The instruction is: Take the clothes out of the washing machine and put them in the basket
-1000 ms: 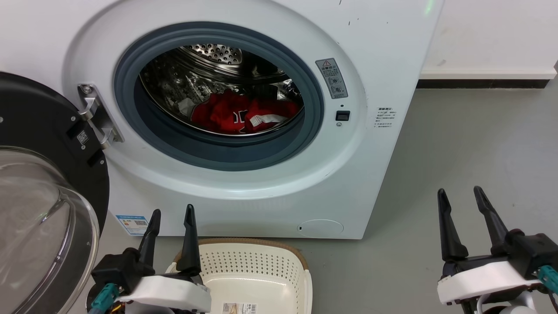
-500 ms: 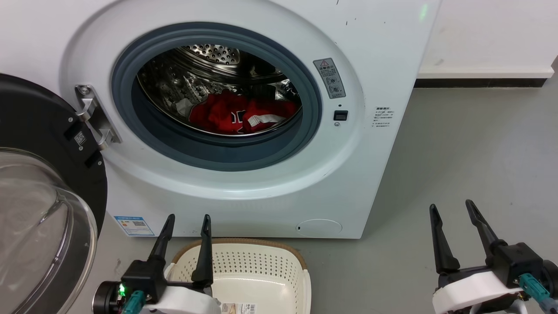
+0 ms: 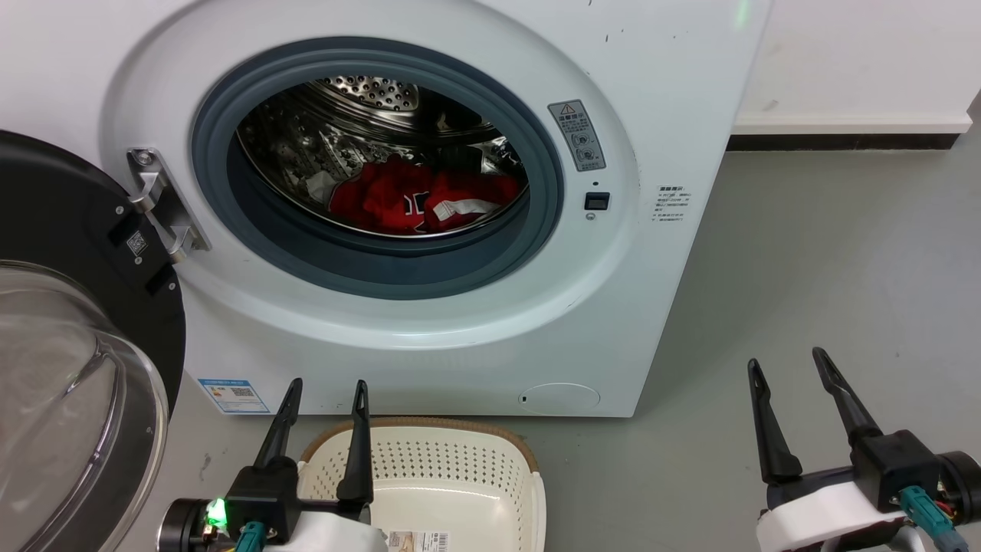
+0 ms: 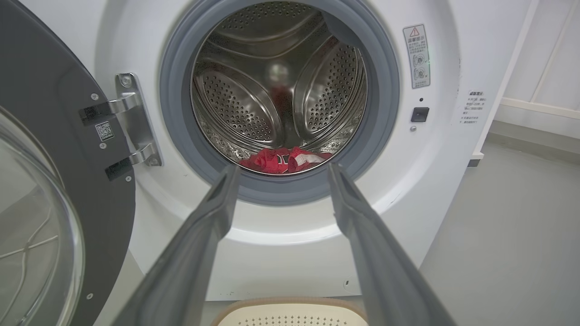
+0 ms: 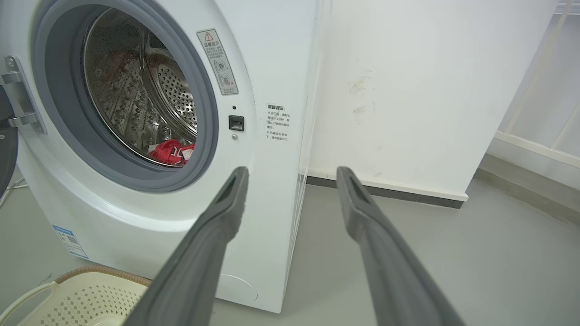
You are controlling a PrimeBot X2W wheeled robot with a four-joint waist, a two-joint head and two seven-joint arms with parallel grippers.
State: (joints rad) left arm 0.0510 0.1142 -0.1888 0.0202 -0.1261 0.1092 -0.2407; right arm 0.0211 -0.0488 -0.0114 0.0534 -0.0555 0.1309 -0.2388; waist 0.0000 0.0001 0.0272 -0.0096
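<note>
Both spread empty, left end effector [image 3: 328, 383] by basket [image 3: 429, 422] and open door [image 3: 69, 222], right end effector [image 3: 785, 357] over floor [image 3: 843, 253]

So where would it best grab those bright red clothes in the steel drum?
Probably the humped fold of the bright red clothes nearest the opening, beside the white stripe trim. Come straight through the round grey-rimmed porthole from the front, reaching slightly down: the pile lies low on the drum floor.
</note>
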